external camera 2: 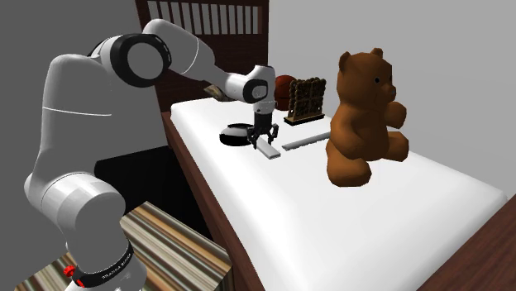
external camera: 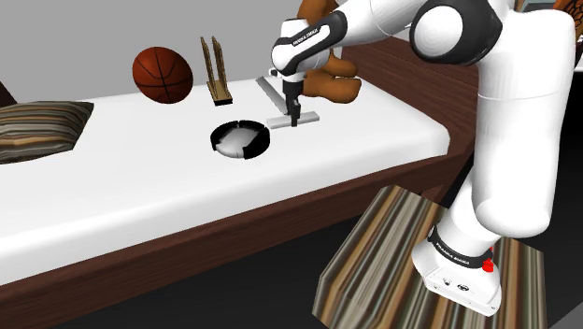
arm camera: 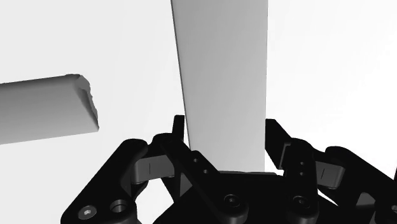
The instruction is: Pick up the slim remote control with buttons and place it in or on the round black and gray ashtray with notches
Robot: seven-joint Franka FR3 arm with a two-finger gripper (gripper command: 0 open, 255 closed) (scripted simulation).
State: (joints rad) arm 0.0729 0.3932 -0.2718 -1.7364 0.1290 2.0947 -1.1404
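Gripping the remote [arm camera: 219,70] across its width with the claw [arm camera: 225,127], flat on the bed [arm camera: 331,63]. Probably light, rigid, smooth-sided: prone to slipping; best held mid-length.

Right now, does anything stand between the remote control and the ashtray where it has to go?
Nothing visible does. The hand clasps the remote control close beside the ashtray, and only bare white bed surface lies between them.
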